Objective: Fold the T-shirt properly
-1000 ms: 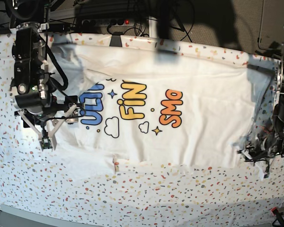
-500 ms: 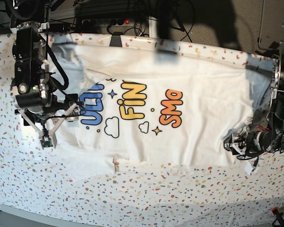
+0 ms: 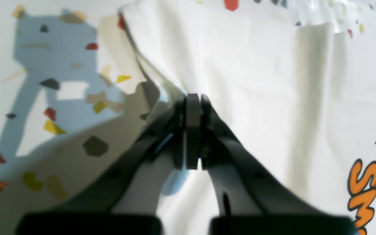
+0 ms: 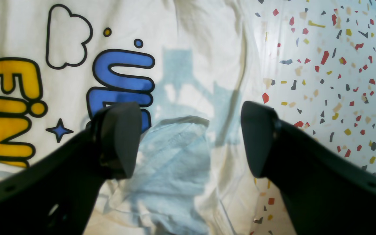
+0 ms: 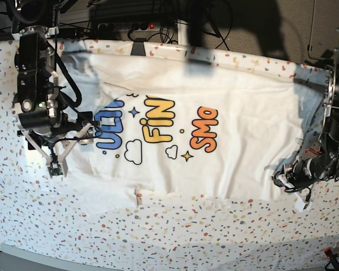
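The left pincer [image 3: 193, 130], its fingers pressed tight together, pinches what appears to be the edge of the T-shirt [image 3: 256, 81]; the wrist view is soft there, so how much cloth it has caught is hard to judge. In the base view this pincer [image 5: 286, 176] sits low at the garment's lower corner on that view's right side, where the hem meets the speckled cover of the worktop [image 5: 175, 237].

Across the shirt, the right pincer [image 4: 191, 137] stands wide open and holds nothing, its two dark fingers [image 4: 119, 137] poised above a rumpled, bluish-shadowed fold of fabric beside the blue lettering. The base view places it [image 5: 59, 161] over the shirt's opposite end, near the sleeve.

The T-shirt [image 5: 214, 118] lies spread, print side up, across the middle of the worktop, showing blue, yellow and orange letters with small clouds and stars. Its far edge runs along the worktop's back rim.
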Robot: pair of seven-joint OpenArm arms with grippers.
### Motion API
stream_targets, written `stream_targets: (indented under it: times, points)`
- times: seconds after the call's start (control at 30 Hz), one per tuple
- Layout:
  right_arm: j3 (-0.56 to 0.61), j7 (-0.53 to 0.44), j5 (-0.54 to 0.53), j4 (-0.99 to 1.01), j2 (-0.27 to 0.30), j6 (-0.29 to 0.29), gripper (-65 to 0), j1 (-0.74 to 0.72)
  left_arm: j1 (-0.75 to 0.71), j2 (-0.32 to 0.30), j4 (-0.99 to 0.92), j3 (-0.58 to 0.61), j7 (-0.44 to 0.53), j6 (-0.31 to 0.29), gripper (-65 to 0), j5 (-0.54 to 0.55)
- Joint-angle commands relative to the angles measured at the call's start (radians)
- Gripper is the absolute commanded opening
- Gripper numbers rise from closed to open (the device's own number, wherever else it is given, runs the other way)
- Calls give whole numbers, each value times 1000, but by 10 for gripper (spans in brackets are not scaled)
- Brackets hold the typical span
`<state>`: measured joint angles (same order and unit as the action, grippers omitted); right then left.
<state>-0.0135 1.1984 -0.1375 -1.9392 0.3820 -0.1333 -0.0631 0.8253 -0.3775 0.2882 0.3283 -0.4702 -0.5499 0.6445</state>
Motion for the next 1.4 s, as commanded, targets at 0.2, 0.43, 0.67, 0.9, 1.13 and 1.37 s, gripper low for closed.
stream_targets:
  times: [0.2, 0.43, 0.67, 0.9, 1.13, 1.37]
  points:
    - [-7, -12, 3, -14, 11, -3, -180, -17, 34, -11, 14, -1, 113, -3, -650, -154]
    - [-7, -10, 3, -14, 11, -3, -180, -17, 33, -11, 14, -1, 161, -3, -620, -155]
    - [-7, -3, 3, -14, 11, -3, -180, -17, 16, -8, 14, -1, 195, 64, -474, -153]
    - [-7, 3, 2, -14, 11, -3, -180, -17, 17, -8, 2, -1, 177, 66, -474, -102]
    - [-7, 14, 2, -14, 11, -3, -180, -16, 16, 15, -97, -1, 179, 68, -474, -101]
    - [-7, 14, 2, -14, 11, -3, -180, -17, 28, 31, -124, -1, 40, -2, -481, 31]
